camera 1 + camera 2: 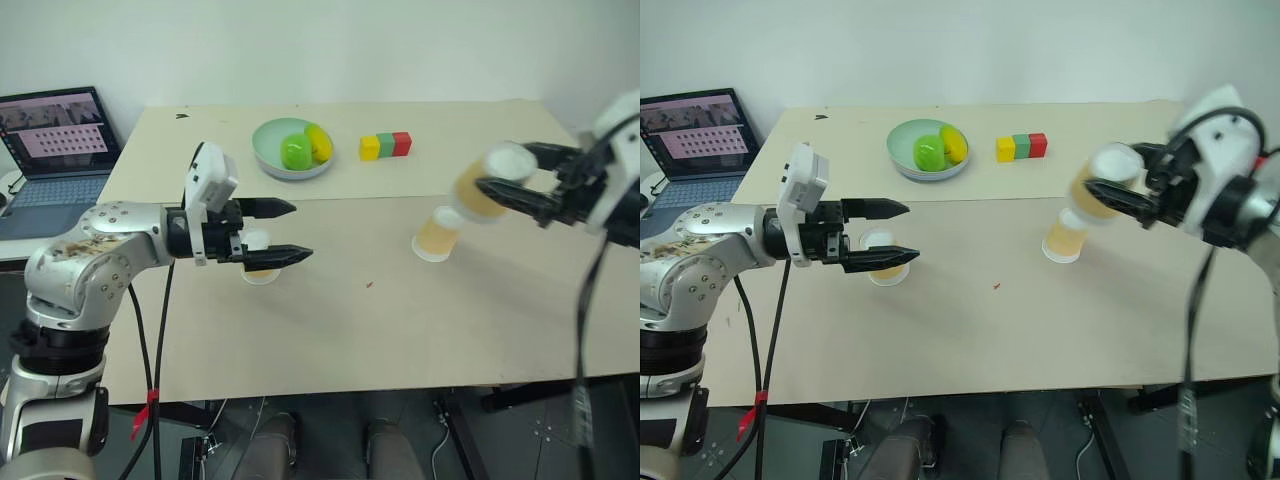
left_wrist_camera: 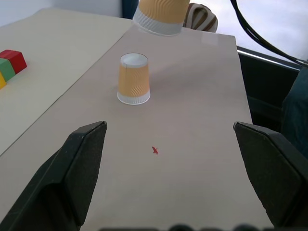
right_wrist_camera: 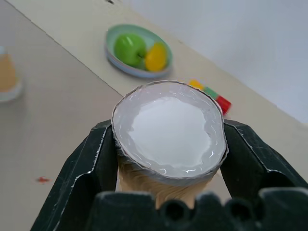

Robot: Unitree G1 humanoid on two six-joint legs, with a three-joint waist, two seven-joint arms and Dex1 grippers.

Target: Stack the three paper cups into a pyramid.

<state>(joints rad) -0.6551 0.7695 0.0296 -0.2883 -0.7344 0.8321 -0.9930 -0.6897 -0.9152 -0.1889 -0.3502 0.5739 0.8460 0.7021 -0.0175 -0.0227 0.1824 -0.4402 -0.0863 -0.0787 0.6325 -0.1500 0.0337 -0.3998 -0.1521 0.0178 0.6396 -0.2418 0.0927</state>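
A lab or office is showing: an open laptop (image 1: 55, 150) is sitting left of the plain worktop (image 1: 330, 330), cables trailing beneath.

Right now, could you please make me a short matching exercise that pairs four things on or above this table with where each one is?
Things:
1. held paper cup
2. green apple
3. red block
4. left gripper

Places or states:
A. in the pale green bowl, beside a yellow fruit
B. open, hovering over the cup nearest it
C. clamped in the right gripper, lifted above the upside-down cup
D. at the end of the row, next to the green block

Pairs: 1-C, 2-A, 3-D, 4-B
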